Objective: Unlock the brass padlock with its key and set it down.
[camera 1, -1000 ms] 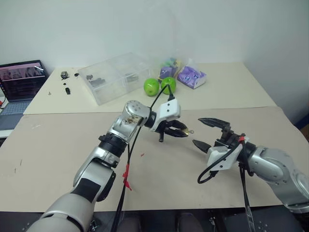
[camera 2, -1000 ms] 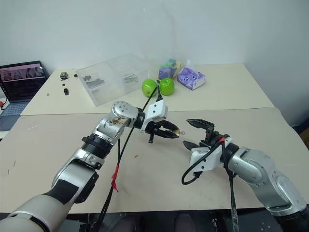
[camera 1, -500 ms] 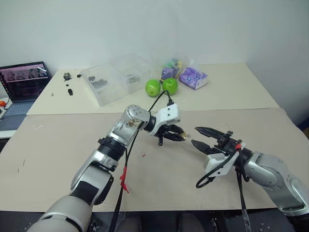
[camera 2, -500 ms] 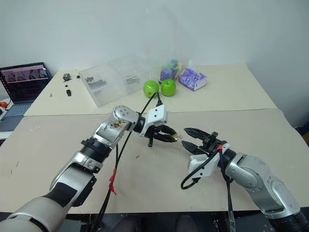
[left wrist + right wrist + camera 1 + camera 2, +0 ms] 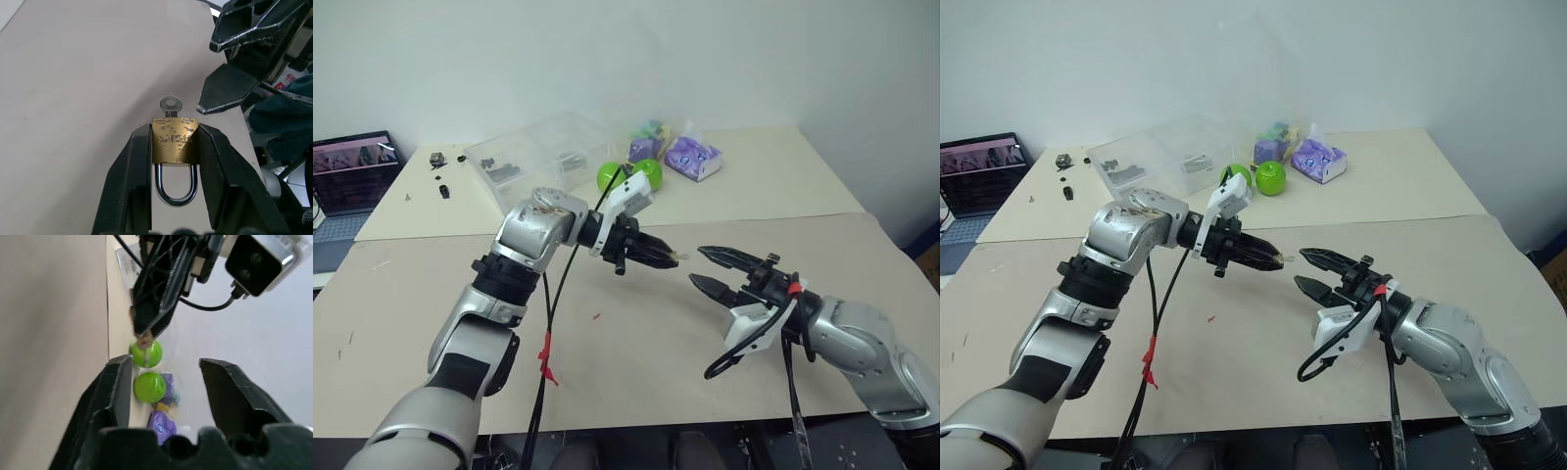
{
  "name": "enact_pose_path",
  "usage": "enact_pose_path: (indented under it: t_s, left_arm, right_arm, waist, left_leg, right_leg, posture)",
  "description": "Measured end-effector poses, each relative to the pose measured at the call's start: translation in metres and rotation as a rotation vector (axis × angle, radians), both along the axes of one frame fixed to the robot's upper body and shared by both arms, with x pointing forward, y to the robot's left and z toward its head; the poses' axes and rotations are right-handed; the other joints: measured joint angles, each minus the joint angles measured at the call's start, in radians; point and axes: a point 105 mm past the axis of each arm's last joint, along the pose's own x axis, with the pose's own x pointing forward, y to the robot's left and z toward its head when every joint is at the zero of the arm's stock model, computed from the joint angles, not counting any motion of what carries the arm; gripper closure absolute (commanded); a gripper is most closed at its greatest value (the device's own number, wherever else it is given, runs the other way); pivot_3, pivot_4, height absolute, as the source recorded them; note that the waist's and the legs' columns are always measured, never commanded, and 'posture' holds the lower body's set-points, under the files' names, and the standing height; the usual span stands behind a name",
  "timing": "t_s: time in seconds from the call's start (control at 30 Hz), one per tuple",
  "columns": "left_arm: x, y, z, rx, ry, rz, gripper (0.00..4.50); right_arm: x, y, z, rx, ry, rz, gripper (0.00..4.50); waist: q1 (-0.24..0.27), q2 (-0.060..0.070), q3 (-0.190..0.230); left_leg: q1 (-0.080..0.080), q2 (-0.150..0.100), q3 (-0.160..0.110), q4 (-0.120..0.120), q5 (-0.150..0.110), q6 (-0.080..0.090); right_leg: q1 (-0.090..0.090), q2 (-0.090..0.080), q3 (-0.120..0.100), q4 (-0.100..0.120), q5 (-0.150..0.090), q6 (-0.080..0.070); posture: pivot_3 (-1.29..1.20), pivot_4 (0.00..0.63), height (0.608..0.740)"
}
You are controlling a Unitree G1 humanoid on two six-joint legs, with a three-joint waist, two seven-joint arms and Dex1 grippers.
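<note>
**Padlock held in the air, key in it, right gripper facing it**

The left gripper (image 5: 173, 147) is closed on the padlock (image 5: 174, 141) and holds it above the bench (image 5: 636, 343), not touching the surface. The two fingers (image 5: 132, 171) press on the two sides of the brass body. The silver shackle points back toward the wrist and looks closed. The key (image 5: 170, 105) is in the padlock, and its round head sticks out past the fingertips.

The right gripper (image 5: 703, 266) is in the air just beside the key head, with a small gap between them. Its jaws stand apart at medium width and hold nothing.

At the far side of the bench there are two green apples (image 5: 648, 172), a clear plastic box (image 5: 538, 157) and a purple packet (image 5: 690, 157). A laptop (image 5: 352, 171) is at the far left.
</note>
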Motion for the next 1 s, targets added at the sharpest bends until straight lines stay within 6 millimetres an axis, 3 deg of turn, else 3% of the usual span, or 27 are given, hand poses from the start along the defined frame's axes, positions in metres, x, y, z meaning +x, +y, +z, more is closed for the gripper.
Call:
enact_pose_path:
  t_s: [0.17, 0.53, 0.67, 1.0]
  left_arm:
    - [-0.001, -0.002, 0.0, -0.006, 0.01, 0.0, 3.69]
    - [-0.003, -0.004, -0.001, -0.002, 0.015, -0.015, 3.69]
    - [-0.004, -0.005, 0.002, -0.005, 0.009, -0.022, 3.69]
    - [-0.003, -0.002, -0.002, 0.024, -0.013, -0.029, 3.69]
  right_arm:
    - [-0.003, 0.003, -0.001, 0.002, 0.012, 0.013, 4.46]
    - [-0.007, 0.0, -0.016, -0.014, 0.058, 0.004, 4.46]
    - [-0.004, -0.003, -0.019, -0.006, 0.07, -0.007, 3.37]
    - [-0.001, -0.004, -0.02, -0.011, 0.071, -0.013, 3.37]
  waist:
    - [0.005, 0.0, 0.0]
    - [0.001, -0.001, 0.0]
    - [0.001, -0.001, 0.0]
    - [0.002, 0.0, 0.0]
  left_leg:
    - [-0.001, 0.0, 0.0, 0.0, 0.0, 0.0]
    - [0.0, 0.001, 0.0, 0.0, 0.0, 0.0]
    - [0.0, 0.002, 0.0, 0.0, 0.0, 0.0]
    - [-0.001, 0.004, 0.0, 0.0, 0.0, 0.0]
  right_leg:
    - [0.0, 0.0, 0.0, 0.0, 0.0, 0.0]
    - [-0.001, 0.001, 0.0, 0.0, 0.0, 0.0]
    - [-0.001, 0.002, 0.001, 0.0, 0.0, -0.001]
    - [-0.001, 0.004, 0.001, 0.0, 0.0, -0.001]
  posture:
    - [0.0, 0.15, 0.74]
    - [0.0, 0.15, 0.74]
    - [0.0, 0.15, 0.74]
    - [0.0, 0.15, 0.74]
